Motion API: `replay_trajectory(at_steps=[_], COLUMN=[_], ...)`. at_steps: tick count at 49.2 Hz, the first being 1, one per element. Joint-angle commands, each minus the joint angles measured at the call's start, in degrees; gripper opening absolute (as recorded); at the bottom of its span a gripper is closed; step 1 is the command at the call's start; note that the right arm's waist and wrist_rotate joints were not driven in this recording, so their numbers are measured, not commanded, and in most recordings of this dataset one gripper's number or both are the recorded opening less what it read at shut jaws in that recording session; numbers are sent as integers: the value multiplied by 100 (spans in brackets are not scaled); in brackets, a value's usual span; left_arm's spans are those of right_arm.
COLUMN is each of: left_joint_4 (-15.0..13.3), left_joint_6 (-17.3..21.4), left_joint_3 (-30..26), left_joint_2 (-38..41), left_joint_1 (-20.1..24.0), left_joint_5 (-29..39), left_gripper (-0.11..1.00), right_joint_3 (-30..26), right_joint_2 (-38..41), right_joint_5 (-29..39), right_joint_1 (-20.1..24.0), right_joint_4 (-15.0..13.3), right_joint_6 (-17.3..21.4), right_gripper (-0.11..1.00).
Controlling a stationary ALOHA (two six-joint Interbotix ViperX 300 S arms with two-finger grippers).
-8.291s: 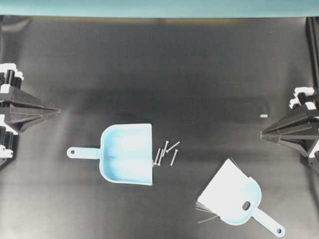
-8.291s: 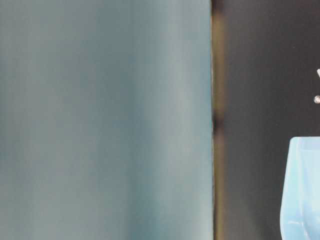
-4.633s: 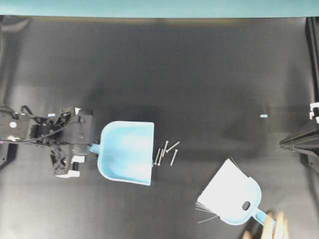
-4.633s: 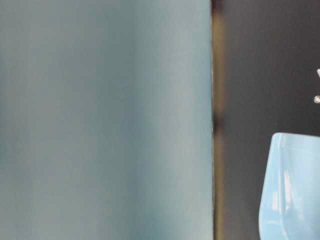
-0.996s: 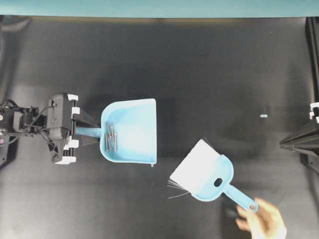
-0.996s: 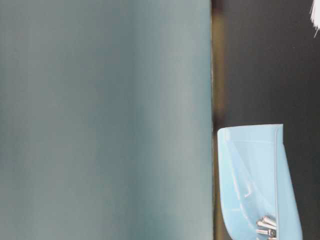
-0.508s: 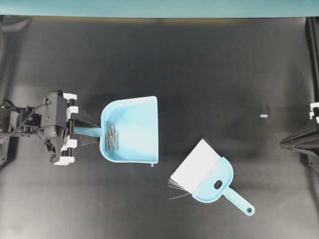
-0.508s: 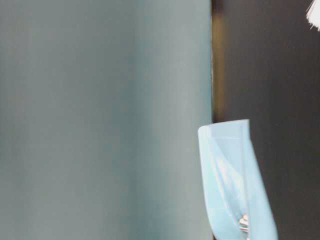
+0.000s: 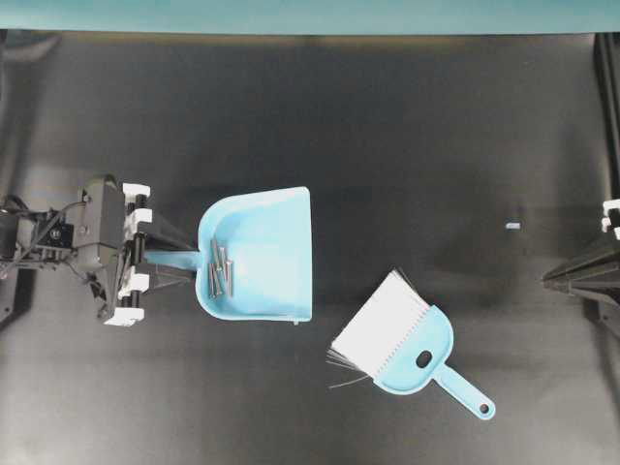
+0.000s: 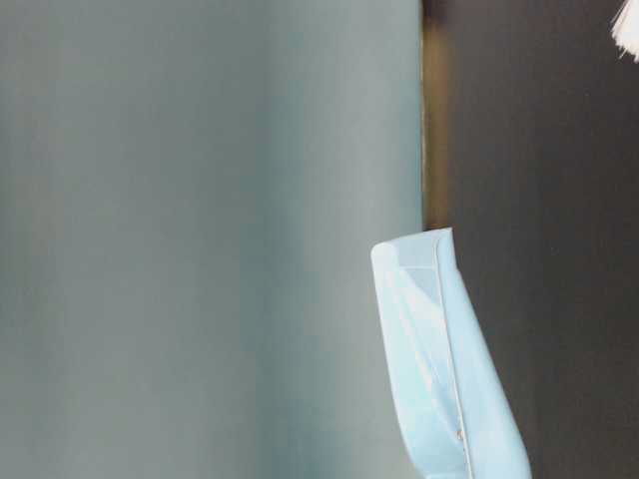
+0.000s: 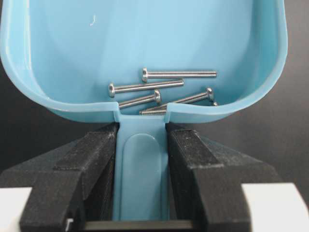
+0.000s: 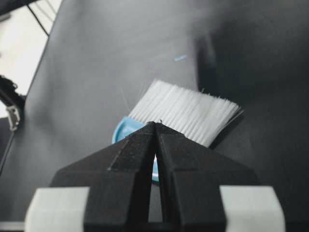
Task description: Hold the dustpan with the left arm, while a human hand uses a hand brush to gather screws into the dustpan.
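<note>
Dustpan point(image 9: 266, 257), light blue, held by its short flat handle between the black fingers point(image 11: 190, 159) of the left gripper point(image 9: 145, 260) on the left side of the black counter point(image 9: 407, 126). In the left wrist view both fingers press flat against the two sides of the handle, a narrow grip closed on the plastic. The straight wide edge of the pan points toward the middle of the counter. In the table-level view the pan appears tilted and clear of the surface, though that view is blurred and shows only part of it.

Screws point(image 9: 220, 269): five silver-grey screws lie inside the pan, gathered against its back wall just beside the handle root, most of them roughly parallel to that wall.

Hand brush point(image 9: 397, 335): lies on the counter to the lower right of the dustpan, apart from it, white bristles fanned toward the pan and slim handle pointing to the lower right corner. A few stray bristles stick out at its lower left.

Right gripper point(image 12: 155, 126): parked at the right edge of the counter, its fingers pressed together with nothing between them. A small pale-blue fleck point(image 9: 512, 226) lies on the counter near it.
</note>
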Motion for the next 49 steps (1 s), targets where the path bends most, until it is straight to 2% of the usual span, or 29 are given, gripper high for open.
replay_trajectory(at_steps=[1,49], left_joint_4=[18,18], left_joint_6=[-9,-53], left_joint_3=[-114,-141], left_joint_2=[-62,-70], left_joint_1=[-79,-202], left_joint_5=[-70,-26], left_gripper=[30,30], right_joint_3=[-35,-35], right_joint_2=[26,26], right_joint_5=[-53,-53], right_joint_1=[0,0], right_joint_4=[9,9], right_joint_6=[0,-9], right_gripper=[0,0])
